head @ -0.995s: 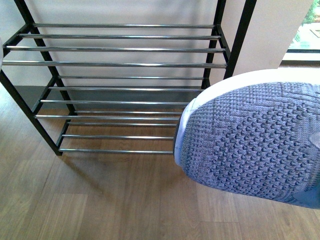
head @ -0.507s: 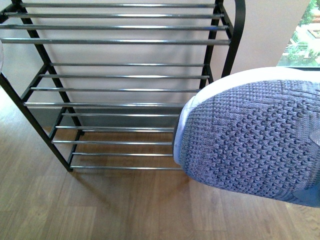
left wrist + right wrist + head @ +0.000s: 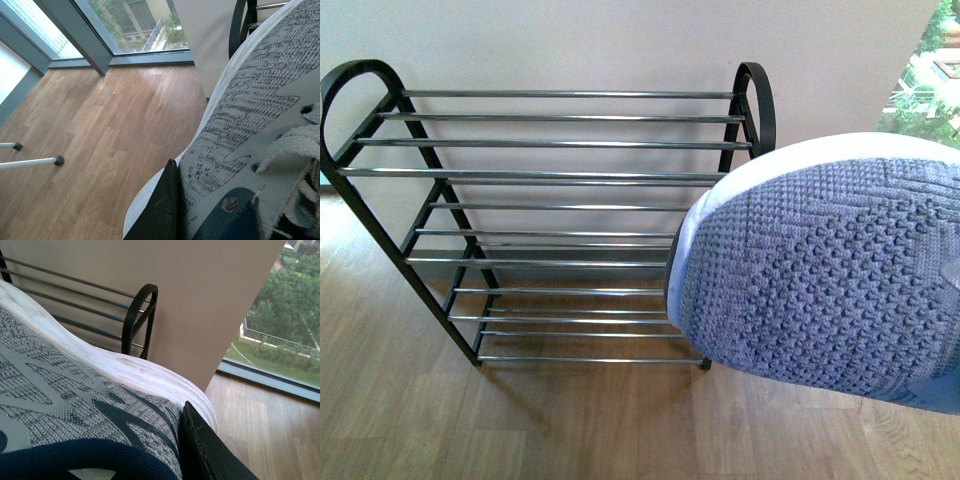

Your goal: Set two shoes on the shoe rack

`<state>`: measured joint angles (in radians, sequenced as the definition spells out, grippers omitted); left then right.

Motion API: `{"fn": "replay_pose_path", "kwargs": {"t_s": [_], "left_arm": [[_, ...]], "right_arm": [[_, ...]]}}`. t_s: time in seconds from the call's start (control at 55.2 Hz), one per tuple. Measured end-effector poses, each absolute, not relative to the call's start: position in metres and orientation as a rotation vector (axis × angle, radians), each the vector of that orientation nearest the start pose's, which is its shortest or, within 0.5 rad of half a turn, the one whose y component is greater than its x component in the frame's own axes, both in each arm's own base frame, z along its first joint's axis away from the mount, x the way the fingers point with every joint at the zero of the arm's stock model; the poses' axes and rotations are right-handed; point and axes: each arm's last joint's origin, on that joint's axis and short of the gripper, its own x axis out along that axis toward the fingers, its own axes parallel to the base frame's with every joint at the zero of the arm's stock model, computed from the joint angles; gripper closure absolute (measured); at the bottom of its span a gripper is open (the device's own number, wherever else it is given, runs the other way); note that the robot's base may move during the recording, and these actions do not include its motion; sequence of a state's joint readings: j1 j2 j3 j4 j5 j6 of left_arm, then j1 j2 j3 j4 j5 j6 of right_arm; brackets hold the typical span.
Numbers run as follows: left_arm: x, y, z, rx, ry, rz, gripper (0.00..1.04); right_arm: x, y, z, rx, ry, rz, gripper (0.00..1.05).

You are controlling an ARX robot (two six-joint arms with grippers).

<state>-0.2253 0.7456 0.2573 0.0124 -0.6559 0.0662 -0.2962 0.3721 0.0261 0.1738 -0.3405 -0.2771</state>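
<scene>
Shoe (image 3: 820,280) is airborne, long axis 3-to-9 o'clock, toe at 9. Shoe rack (image 3: 560,172) sits at its 10 o'clock. Left gripper (image 3: 162,210) and right gripper (image 3: 210,452) each look clamped on their own shoe. A second shoe is in view.

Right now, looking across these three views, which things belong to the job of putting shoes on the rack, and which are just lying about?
Belong to the job:
- two grey knit shoes, held up off the floor
- shoe rack, no shoes on its bars yet

Just lying about:
- white legs with black feet
- window
- wooden floor
</scene>
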Motion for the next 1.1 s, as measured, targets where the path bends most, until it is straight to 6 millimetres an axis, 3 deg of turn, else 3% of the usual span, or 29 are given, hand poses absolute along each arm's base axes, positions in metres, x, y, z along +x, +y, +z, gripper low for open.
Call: {"fn": "replay_pose_path", "kwargs": {"t_s": [1.104], "left_arm": [[0.1512,-0.0158,0.1792,0.269,0.448,0.418,1.03]], "right_arm": [[0.1162,-0.025,0.1561,-0.221,0.156,0.075,0.98]]}}
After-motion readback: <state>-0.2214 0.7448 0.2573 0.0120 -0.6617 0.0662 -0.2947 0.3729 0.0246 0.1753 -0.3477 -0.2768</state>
